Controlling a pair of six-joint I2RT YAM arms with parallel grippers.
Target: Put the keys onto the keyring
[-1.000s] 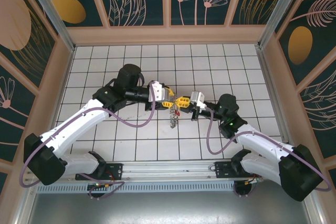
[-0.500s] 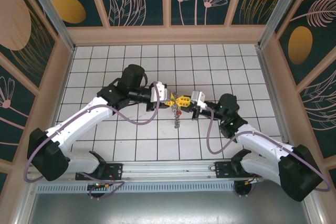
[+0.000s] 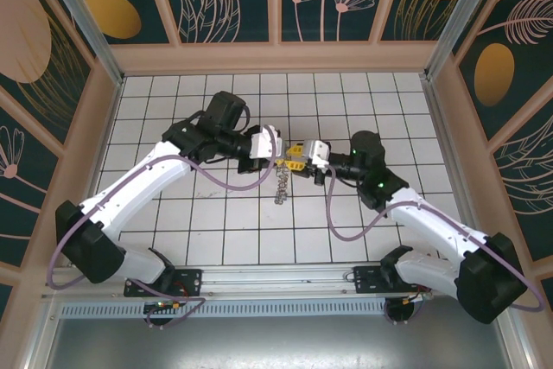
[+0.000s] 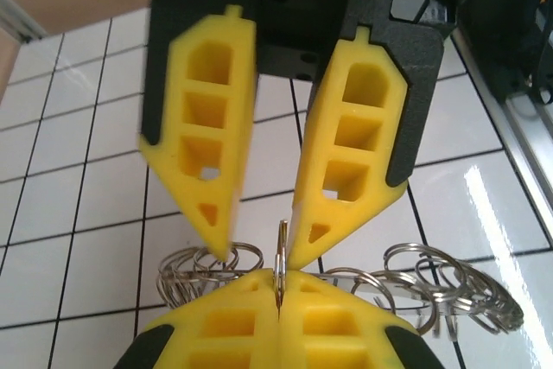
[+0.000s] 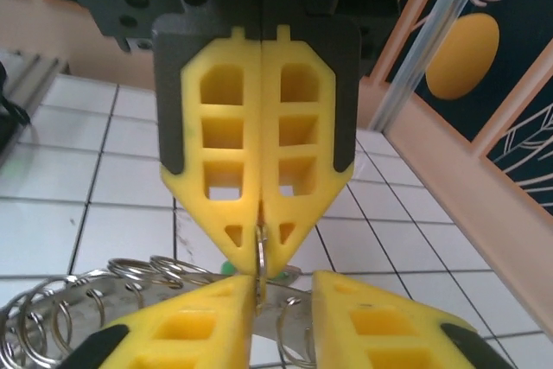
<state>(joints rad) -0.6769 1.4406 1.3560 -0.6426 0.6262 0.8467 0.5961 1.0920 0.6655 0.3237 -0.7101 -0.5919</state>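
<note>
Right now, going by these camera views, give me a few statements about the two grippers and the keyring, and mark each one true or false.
1. The right gripper is shut on a thin metal ring of the keyring. True.
2. The left gripper is clamped tight. False: its fingers stand apart, either side of the pinched ring.
3. The keyring lies alone at the far edge of the table. False: it is at the grippers, near the middle of the table.
4. The two grippers face each other tip to tip. True.
</note>
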